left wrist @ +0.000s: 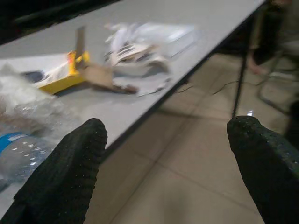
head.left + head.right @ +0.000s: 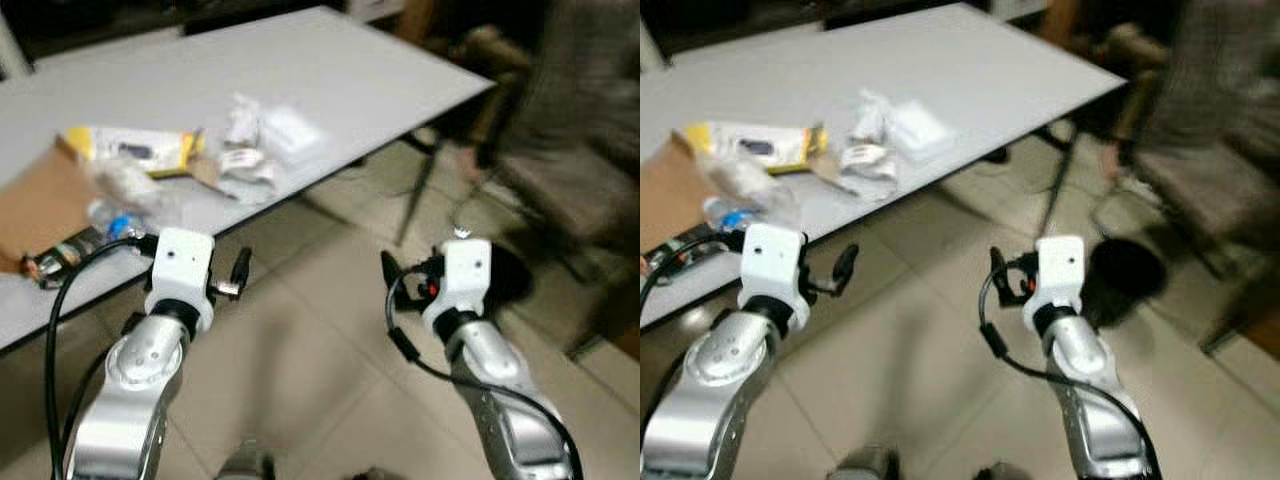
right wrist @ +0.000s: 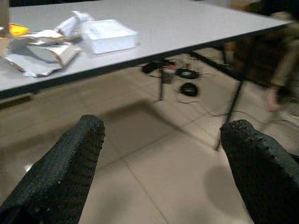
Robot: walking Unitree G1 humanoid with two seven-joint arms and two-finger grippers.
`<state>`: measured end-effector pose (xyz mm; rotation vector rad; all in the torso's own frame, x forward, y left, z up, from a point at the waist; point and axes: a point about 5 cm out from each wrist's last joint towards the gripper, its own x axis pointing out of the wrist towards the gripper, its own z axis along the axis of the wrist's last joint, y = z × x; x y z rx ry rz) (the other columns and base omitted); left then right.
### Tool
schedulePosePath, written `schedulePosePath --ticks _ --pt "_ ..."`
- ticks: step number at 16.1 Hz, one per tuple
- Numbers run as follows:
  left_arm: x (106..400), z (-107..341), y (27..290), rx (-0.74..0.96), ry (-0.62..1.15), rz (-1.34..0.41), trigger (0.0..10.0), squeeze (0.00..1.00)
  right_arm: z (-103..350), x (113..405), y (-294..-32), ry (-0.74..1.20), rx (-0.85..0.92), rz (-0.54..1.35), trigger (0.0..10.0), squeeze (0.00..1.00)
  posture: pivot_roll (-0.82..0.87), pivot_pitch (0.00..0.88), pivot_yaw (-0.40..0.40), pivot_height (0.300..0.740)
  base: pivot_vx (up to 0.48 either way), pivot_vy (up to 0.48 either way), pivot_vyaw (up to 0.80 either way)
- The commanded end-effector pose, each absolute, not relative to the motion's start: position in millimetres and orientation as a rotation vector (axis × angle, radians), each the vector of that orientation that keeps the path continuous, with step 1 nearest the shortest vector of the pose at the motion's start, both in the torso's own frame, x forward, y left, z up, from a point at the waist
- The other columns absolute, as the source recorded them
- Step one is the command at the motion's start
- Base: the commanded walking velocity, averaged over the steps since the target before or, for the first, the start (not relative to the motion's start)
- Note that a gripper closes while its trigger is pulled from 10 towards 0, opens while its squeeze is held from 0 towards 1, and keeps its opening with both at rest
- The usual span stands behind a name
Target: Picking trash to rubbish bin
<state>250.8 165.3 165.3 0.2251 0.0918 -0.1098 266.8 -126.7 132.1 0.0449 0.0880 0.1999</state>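
Your left gripper point(image 1: 163, 154) hangs just off the near edge of the grey table point(image 2: 400, 70), fingers point(image 1: 70, 163) spread wide and holding nothing. Beside it on the table's left end you have a brown cardboard sheet point(image 2: 40, 205) and a clear plastic bottle with a blue label point(image 2: 118, 222) close to the rim. Further along lies the trash: a yellow packet point(image 2: 135, 148), crumpled white wrappers point(image 2: 245, 165) and a flat white box point(image 2: 290, 130), all near the edge. The table's far right corner point(image 2: 490, 85) juts over pale floor tiles point(image 2: 320, 330), which lie open between the arms. Your right gripper point(image 3: 163, 158) hovers above that floor, well apart from the table, fingers point(image 3: 254, 158) equally wide and empty. Cables point(image 3: 184, 81) sit under the table; a blurred chair point(image 2: 580, 190) stands at right.
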Motion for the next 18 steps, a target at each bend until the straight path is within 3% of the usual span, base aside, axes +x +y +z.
schedulePosePath --ticks 1,12,18 --pt "250 164 166 0.234 0.101 -0.111 10.0 0.00 131 266 -128 0.096 0.048 0.196 10.0 0.00 0.00 0.097 -0.068 0.740 -0.289 0.000 0.00" --pt "244 161 169 0.243 0.114 -0.095 10.0 0.00 128 267 -121 0.110 0.051 0.259 10.0 0.00 0.02 0.081 -0.076 0.740 -0.288 0.000 0.00" --pt "239 169 169 0.260 0.033 -0.025 10.0 0.00 131 267 -110 0.101 0.025 0.364 10.0 0.00 0.04 0.079 -0.084 0.740 0.000 0.000 0.00"
